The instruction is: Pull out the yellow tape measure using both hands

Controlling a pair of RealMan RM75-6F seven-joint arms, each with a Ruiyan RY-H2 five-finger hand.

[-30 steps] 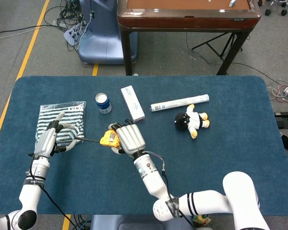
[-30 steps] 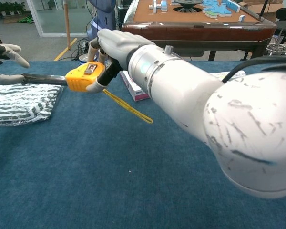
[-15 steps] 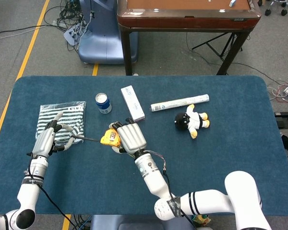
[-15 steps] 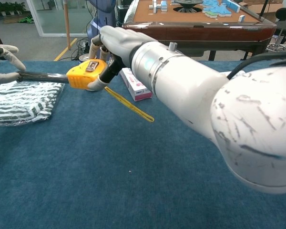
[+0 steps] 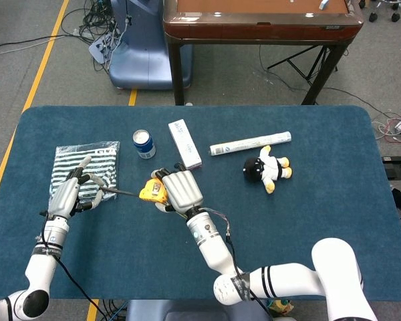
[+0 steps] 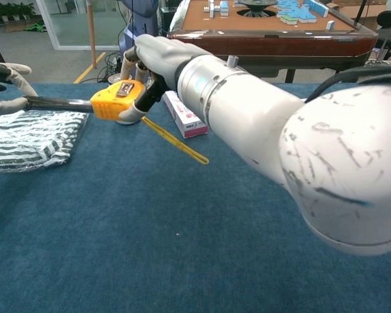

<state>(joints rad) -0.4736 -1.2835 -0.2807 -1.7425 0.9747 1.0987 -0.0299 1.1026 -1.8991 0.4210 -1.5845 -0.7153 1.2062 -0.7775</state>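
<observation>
Currently right hand [image 5: 180,190] holds yellow tape measure [image 5: 152,192] above the blue worktop [image 5: 307,221], fingers wrapped round its case. Left hand [image 5: 70,194] pinches the pulled-out blade [image 5: 120,194] over striped cloth [image 5: 87,167].

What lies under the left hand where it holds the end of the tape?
The striped cloth lies flat on the blue table, under the left hand pinching the drawn-out tape blade. Anything beneath the cloth is covered.

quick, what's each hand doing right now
Left hand: pinches the end of the tape blade.
Right hand: grips the yellow tape measure.
</observation>
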